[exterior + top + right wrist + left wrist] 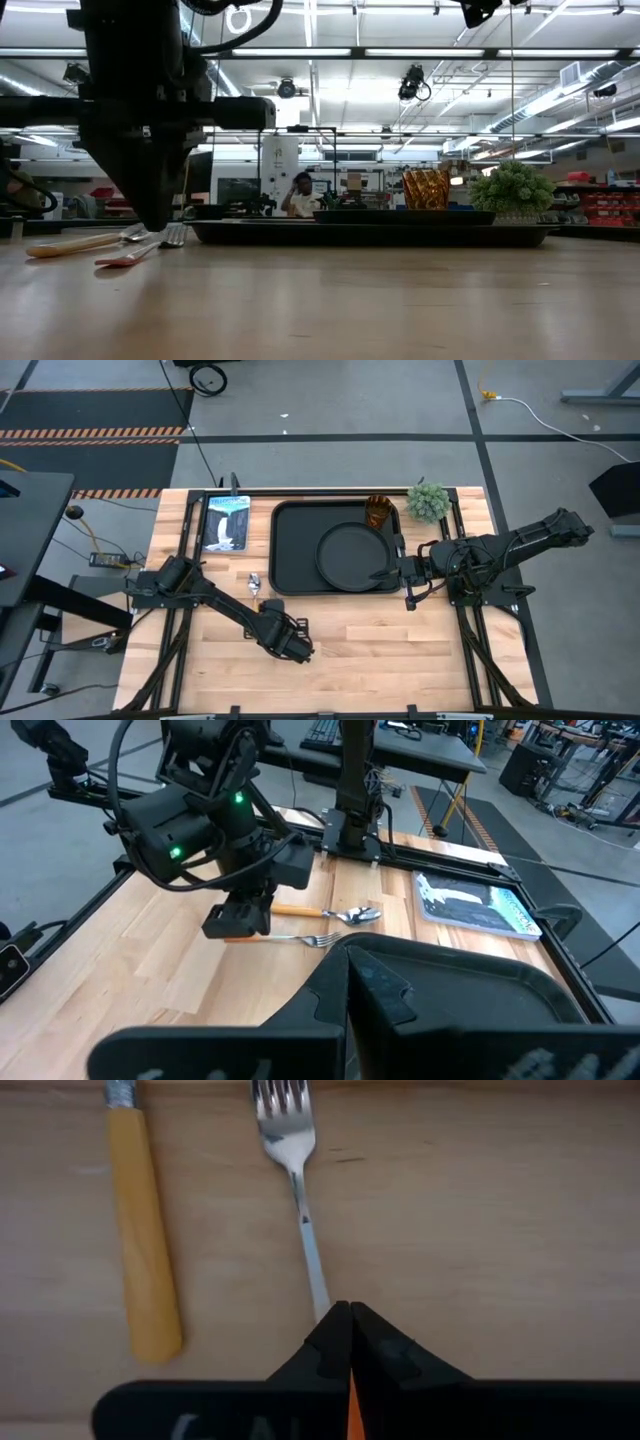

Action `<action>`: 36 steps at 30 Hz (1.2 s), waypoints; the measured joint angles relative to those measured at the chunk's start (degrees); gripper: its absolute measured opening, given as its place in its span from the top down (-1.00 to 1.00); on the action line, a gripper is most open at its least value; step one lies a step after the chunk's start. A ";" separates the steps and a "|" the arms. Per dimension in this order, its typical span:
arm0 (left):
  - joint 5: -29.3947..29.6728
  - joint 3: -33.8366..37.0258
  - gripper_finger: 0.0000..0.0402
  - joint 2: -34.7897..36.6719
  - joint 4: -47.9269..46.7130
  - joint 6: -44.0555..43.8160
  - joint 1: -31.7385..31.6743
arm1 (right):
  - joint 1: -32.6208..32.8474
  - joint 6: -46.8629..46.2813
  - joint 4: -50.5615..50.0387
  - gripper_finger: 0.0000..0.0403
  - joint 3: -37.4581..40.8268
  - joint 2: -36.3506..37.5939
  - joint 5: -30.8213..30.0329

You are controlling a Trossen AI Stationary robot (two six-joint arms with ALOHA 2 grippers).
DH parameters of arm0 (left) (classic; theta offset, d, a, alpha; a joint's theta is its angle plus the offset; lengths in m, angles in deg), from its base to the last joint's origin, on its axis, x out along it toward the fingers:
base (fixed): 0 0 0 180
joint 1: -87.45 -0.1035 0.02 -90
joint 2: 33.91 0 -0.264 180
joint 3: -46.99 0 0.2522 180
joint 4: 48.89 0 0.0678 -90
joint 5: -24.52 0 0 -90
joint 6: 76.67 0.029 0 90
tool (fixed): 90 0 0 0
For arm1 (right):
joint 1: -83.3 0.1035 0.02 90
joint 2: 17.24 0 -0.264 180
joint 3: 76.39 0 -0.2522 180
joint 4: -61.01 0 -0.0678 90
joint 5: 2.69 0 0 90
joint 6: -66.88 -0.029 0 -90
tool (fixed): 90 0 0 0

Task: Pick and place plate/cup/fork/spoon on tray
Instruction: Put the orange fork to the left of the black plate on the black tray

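The black tray [283, 550] lies at the table's far middle. The round black plate [350, 555] lies on it, and the amber cup [378, 512] stands in its far right corner. The fork [285, 1120] and the spoon [140, 1240] lie side by side on the wood left of the tray. My left gripper [350, 1315] is shut just above the fork. My right gripper [388, 572] is shut high above the plate's right near rim. My left gripper is just over the fork's orange handle [352, 1410], close to where the metal neck begins. The fingers come from above and point along the fork. The fork seems to lie level on the table [130, 255], its tines [172, 236] toward the tray. My right gripper is shut high above the plate's rim [430, 958] at its right near side, coming nearly level from the table's right. The fingers do not touch the plate. The plate sits on the tray.
A small green potted plant [428, 500] stands at the tray's far right corner. A blue and white booklet [226, 522] lies left of the tray. Bare wood lies along the table's near side [400, 650]. A person shows far off in the room [300, 195].
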 joint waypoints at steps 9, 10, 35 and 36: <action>0.28 -2.51 0.96 0.02 -2.94 1.50 0.00 | 0.00 -0.18 -0.01 0.96 0.00 0.00 0.00; 0.39 -2.86 0.96 0.02 -3.62 1.49 0.03 | 0.00 -0.43 -0.02 0.96 0.00 0.00 0.00; 4.34 -6.14 0.72 0.11 -11.37 -5.89 0.17 | -0.29 3.80 -0.07 0.96 0.00 0.00 -0.02; 4.40 -6.14 0.68 0.11 -11.47 -7.24 0.33 | -0.73 5.08 -0.03 0.96 0.00 0.00 -0.02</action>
